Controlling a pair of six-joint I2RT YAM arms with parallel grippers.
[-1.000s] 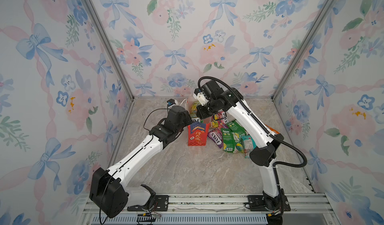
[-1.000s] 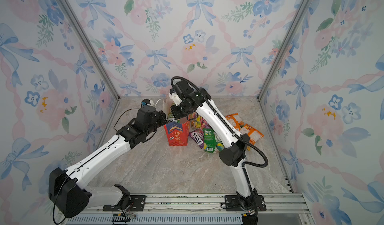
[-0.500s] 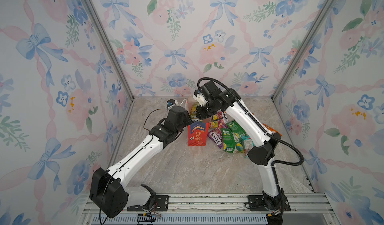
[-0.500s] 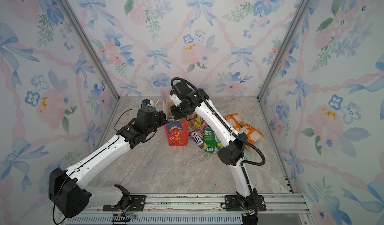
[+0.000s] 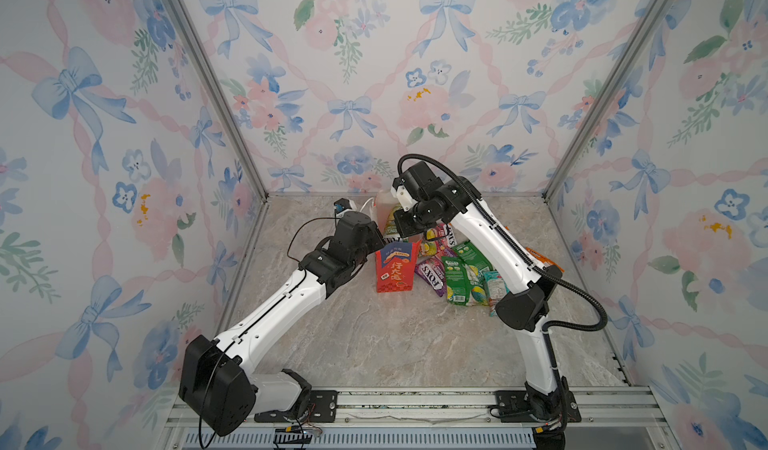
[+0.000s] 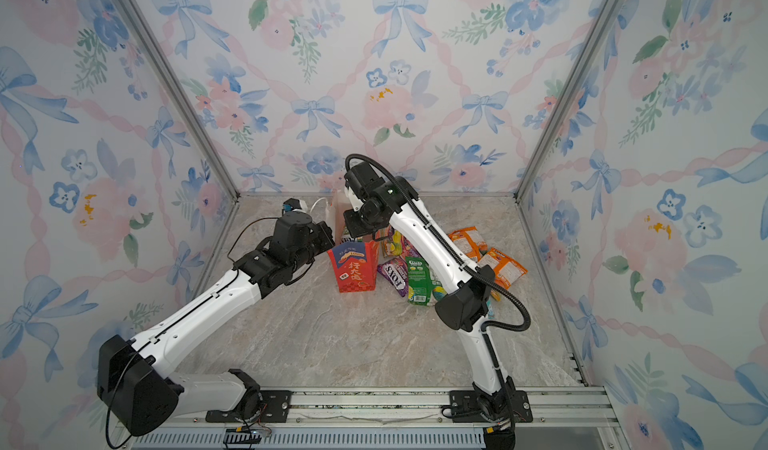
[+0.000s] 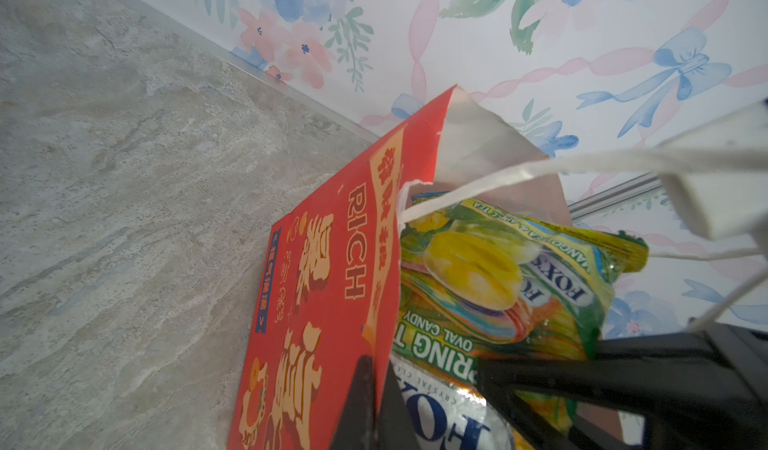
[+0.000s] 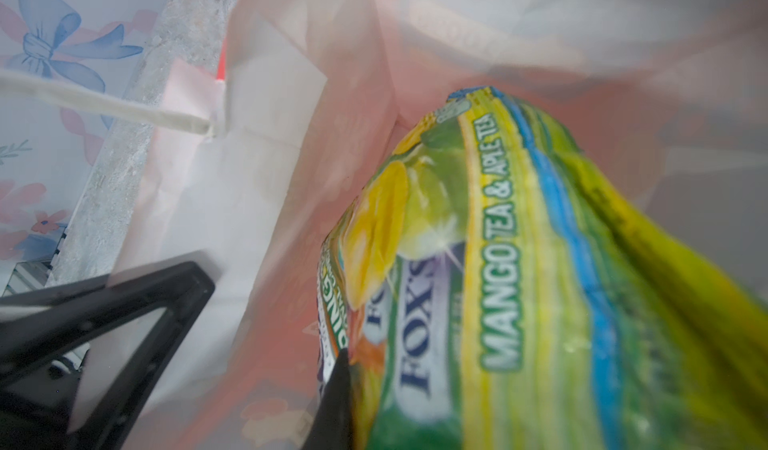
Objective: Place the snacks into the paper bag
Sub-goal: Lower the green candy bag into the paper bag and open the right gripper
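Note:
The red paper bag (image 5: 395, 271) (image 6: 353, 269) stands upright mid-floor. My left gripper (image 5: 376, 242) (image 7: 376, 385) is shut on the bag's front rim (image 7: 332, 281), one finger on each side of the paper. My right gripper (image 5: 401, 227) (image 8: 361, 394) is shut on a green-yellow FOX'S packet (image 7: 498, 269) (image 8: 519, 281) whose far end sits inside the bag's mouth against its white inside (image 8: 257, 202). More snacks lie right of the bag: a purple FOX'S packet (image 5: 430, 275), green ones (image 5: 459, 279), a teal one (image 5: 494, 287) and orange ones (image 6: 498, 267).
A white cord handle (image 7: 540, 169) hangs across the bag's mouth. The floral back wall (image 5: 374, 115) stands close behind the bag, with side walls at both flanks. My right arm's forearm (image 5: 490, 235) passes over the loose packets. The arms' mounting rail (image 5: 415, 402) runs along the front.
My right gripper has shifted slightly right over the bag's mouth with the packet in it. The left arm and the bag have stayed still.

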